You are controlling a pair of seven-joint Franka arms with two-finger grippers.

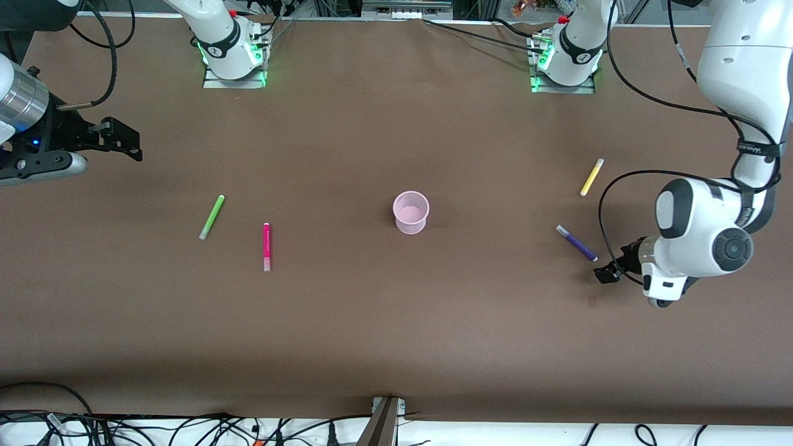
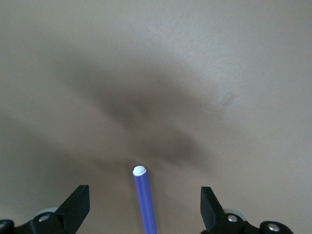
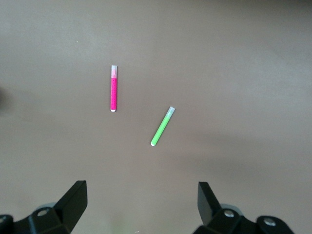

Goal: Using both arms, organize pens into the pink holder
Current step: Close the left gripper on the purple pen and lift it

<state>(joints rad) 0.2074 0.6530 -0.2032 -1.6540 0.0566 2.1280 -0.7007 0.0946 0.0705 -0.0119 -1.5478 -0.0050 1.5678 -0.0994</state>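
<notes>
At mid-table in the front view: pink holder (image 1: 411,212) upright and empty. Toward the left arm's end, purple pen (image 1: 577,243) flat on the table (image 1: 396,334), yellow pen (image 1: 591,177) farther from the camera. Left gripper (image 1: 606,271) low, right by the purple pen's nearer end. Toward the right arm's end, green pen (image 1: 212,217) and pink pen (image 1: 267,246) lying apart; right gripper (image 1: 127,144) raised at the table's edge, waiting.

In the left wrist view: left gripper (image 2: 145,204) spread wide, purple pen (image 2: 145,201) between the fingers (image 2: 75,204), untouched. Best centred on the barrel, lowered straight, then closed squarely.

In the right wrist view: right gripper (image 3: 141,204) open, holding nothing; green pen (image 3: 162,126) and pink pen (image 3: 113,88) well clear of it.
</notes>
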